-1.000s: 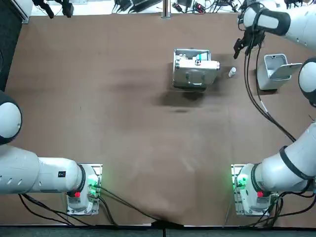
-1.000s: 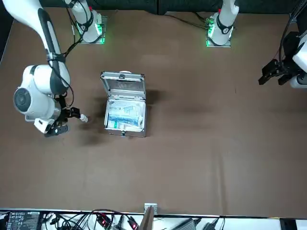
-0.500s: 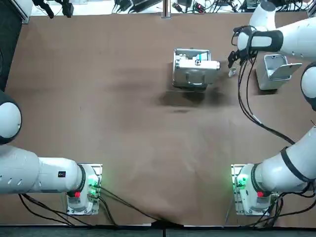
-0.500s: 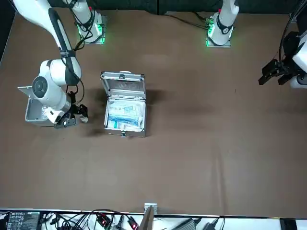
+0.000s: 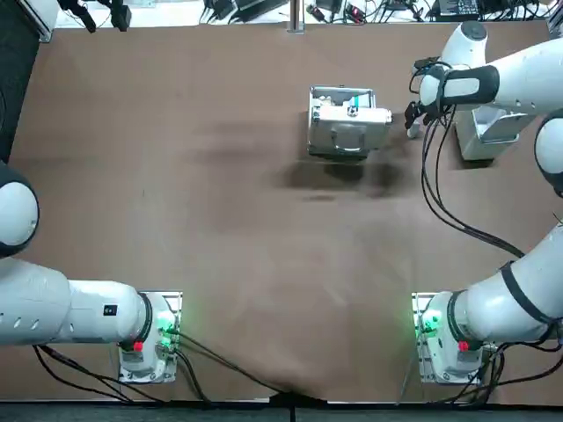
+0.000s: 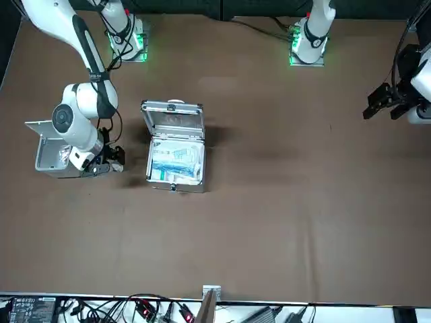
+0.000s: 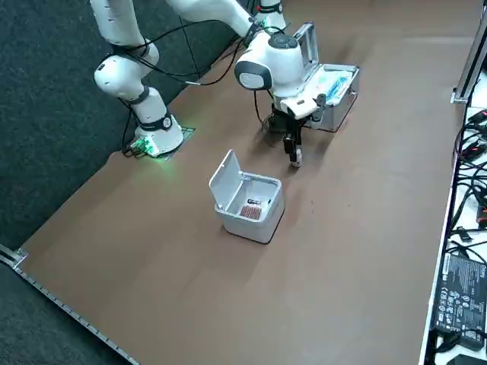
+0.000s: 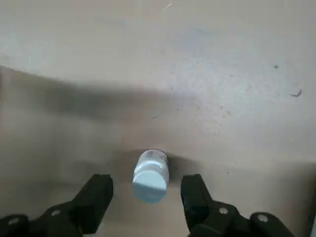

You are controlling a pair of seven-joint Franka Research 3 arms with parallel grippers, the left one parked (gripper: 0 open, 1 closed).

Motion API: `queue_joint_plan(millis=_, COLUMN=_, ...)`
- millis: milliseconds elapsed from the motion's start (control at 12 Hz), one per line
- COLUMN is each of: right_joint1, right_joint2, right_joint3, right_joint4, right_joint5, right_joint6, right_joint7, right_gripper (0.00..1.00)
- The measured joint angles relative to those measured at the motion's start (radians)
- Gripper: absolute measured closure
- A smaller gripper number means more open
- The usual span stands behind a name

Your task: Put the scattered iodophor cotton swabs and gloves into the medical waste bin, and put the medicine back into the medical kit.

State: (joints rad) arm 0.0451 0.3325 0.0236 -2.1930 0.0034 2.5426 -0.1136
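The right gripper is low over the table, with its two fingers spread apart. The small bottle is between them, and a gap shows on each side, so they do not hold it. Its pale cap end points toward the wrist camera. I cannot tell if it stands or lies.

From overhead, the right gripper and the bottle are between the kit and the bin, nearer to the kit's side than to the bin.

The kit is open, its lid up, with blue and white packs inside. Any writing on them is too small to read, and no label can be read on the bottle. The bin is also open, with something reddish-brown on its bottom.

The far table edge is near behind this group. Wide brown surface lies toward the robot and to its left.
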Motion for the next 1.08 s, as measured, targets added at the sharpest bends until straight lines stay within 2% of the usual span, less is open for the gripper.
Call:
queue_joint_plan(millis=167, right_joint1=0.000, right_joint2=0.001, right_joint3=0.000, right_joint4=0.000, right_joint5=0.000, right_joint6=0.005, right_joint7=0.000, right_gripper=0.22)
queue_joint_plan(millis=500, right_joint1=0.000, right_joint2=0.009, right_joint3=-0.001, right_joint4=0.000, right_joint5=0.000, right_joint6=0.018, right_joint7=0.000, right_gripper=0.27)
queue_joint_plan(millis=583, right_joint1=0.000, right_joint2=0.016, right_joint3=-0.001, right_joint4=0.000, right_joint5=0.000, right_joint6=0.022, right_joint7=0.000, right_gripper=0.34)
queue_joint_plan(millis=833, right_joint1=0.000, right_joint2=0.022, right_joint3=-0.002, right_joint4=0.000, right_joint5=0.000, right_joint6=0.024, right_joint7=0.000, right_gripper=0.39)
queue_joint_plan(millis=1000, right_joint1=-0.001, right_joint2=0.022, right_joint3=-0.003, right_joint4=0.002, right_joint5=0.000, right_joint6=0.025, right_joint7=0.001, right_gripper=0.59)
queue_joint_plan(millis=1083, right_joint1=-0.001, right_joint2=0.022, right_joint3=-0.003, right_joint4=0.004, right_joint5=0.000, right_joint6=0.025, right_joint7=0.001, right_gripper=0.59)
